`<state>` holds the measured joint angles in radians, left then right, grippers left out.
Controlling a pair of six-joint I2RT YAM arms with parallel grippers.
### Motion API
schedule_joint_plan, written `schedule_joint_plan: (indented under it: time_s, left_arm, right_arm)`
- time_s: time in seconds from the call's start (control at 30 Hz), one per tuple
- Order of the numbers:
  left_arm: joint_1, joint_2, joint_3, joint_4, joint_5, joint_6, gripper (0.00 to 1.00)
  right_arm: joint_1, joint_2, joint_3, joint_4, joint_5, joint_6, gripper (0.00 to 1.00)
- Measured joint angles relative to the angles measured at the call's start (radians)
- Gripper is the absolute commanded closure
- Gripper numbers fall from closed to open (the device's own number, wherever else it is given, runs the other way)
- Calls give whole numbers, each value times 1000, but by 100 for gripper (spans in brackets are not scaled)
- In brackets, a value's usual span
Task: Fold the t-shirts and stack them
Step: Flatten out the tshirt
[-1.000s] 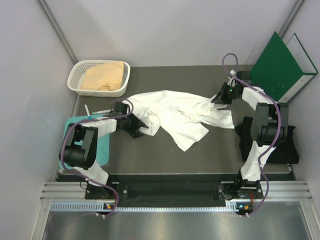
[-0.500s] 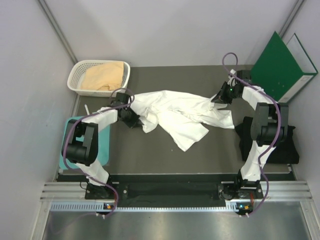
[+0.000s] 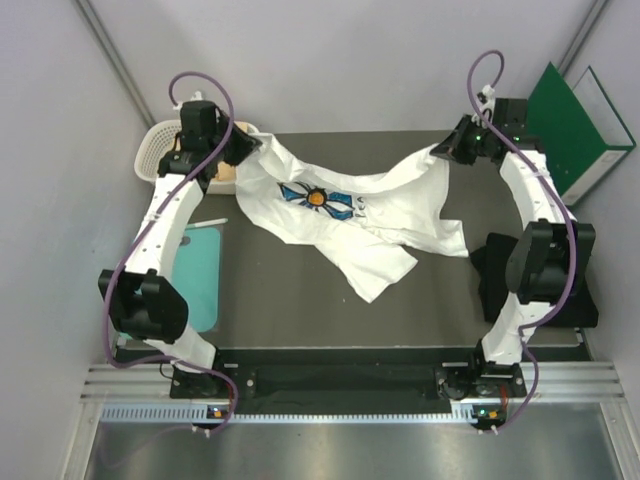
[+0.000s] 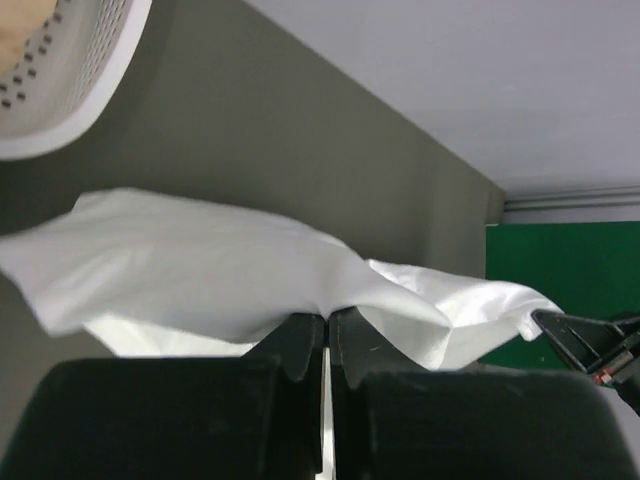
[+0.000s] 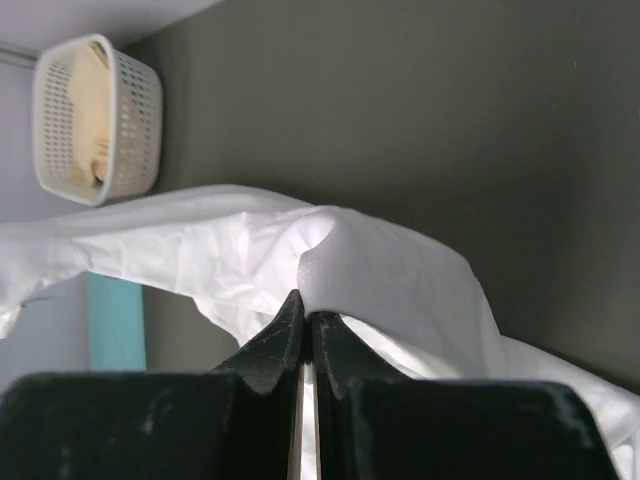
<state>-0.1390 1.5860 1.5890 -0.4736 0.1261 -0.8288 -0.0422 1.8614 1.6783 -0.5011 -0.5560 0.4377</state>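
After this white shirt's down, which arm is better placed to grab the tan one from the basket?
Probably left. The left gripper, shut on the white t-shirt, hangs beside the basket holding the tan t-shirt; the right gripper, gripping the same shirt, is across the table by the green binder.

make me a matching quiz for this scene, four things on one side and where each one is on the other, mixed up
Things
1. white t-shirt
2. tan t-shirt
3. green binder
4. teal board

Places
a. inside the white basket
b. standing in the far right corner
c. lying flat on the table, left side
d. pinched by the left gripper and the right gripper, stretched between them

Pairs: 1-d, 2-a, 3-b, 4-c
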Motion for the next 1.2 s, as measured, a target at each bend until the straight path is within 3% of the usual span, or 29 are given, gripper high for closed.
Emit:
schedule_joint_plan:
  time_s: [0.13, 0.27, 0.57, 0.73, 0.87, 1.2]
  left_arm:
    - [3, 41, 81, 14, 8, 22, 100]
    - [4, 64, 67, 23, 34, 27, 100]
    - [5, 64, -51, 0, 53, 35, 100]
    - [6, 63, 5, -24, 34, 78, 100]
    - [7, 58, 112, -34, 0, 135, 100]
    - [8, -10, 366, -73, -105, 310, 100]
  right_arm:
    - [0, -51, 18, 16, -10, 16, 99]
    - [0, -43, -25, 57, -11, 29, 99]
    - [-2, 231, -47, 132, -40, 123, 100]
    - [-2, 227, 18, 95, -52, 135, 100]
    - [0, 89, 43, 83, -40, 120, 100]
    - [7, -441, 77, 6, 98, -3, 100]
